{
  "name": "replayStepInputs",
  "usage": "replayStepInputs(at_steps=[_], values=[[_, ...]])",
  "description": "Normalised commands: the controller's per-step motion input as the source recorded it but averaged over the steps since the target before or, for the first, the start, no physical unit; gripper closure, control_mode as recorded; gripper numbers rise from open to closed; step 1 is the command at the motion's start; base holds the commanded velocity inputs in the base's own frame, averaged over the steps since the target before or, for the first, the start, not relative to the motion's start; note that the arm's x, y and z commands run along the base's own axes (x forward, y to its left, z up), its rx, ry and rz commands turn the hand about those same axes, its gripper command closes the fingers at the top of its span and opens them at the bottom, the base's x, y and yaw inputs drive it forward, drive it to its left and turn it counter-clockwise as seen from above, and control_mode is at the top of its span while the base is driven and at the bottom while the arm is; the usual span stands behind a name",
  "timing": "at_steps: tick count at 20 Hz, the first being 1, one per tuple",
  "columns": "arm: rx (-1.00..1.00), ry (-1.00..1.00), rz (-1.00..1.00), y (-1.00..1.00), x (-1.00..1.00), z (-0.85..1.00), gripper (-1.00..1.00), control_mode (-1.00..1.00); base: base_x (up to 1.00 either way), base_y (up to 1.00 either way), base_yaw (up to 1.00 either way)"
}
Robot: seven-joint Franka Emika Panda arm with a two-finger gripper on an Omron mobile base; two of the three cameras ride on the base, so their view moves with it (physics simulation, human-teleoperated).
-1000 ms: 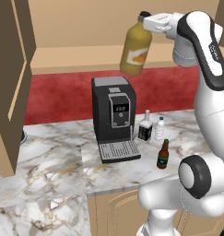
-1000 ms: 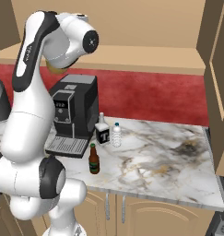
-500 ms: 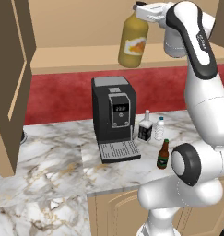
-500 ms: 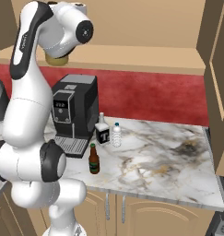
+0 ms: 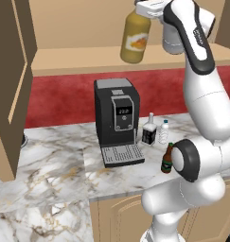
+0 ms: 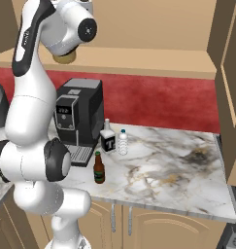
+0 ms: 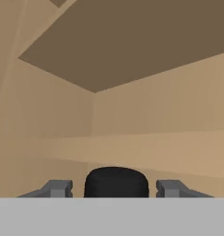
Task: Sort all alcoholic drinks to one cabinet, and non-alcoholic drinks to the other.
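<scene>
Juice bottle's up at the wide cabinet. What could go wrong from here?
1. The juice bottle hangs tilted from the fingers, gripped near its cap; it may swing or slip.
2. Its base is at shelf edge height, so it could clip the lip going in.
3. Released tilted, it may topple.

This is a rendered home kitchen. A white and brown marbled counter [image 5: 50, 175] runs over tan base cupboards with arched panel doors [image 6: 153, 228]. A deep red backsplash [image 6: 158, 99] lines the wall behind it. Above hangs a wide wall cabinet [image 5: 78, 59] with a long light tan shelf and dark brown doors [image 5: 12, 85] swung open. A black coffee machine [image 5: 115, 118] with a grey drip tray stands on the counter. Beside it are 3 drink bottles: a squarish clear bottle [image 5: 149, 130], a small water bottle [image 5: 164, 132] and a brown beer bottle [image 5: 167, 159].
</scene>
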Motion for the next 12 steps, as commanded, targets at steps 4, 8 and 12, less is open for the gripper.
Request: replayStepInputs(at_steps=[4,8,12], values=[[0.00,0.00,-0.06,0.00,0.34,0.00,1.00,-1.00,0.00,0.00,0.00],[0.00,0.00,-0.06,0.00,0.37,0.00,1.00,-1.00,0.00,0.00,0.00],[0.00,0.00,-0.06,0.00,0.34,0.00,1.00,-1.00,0.00,0.00,0.00]])
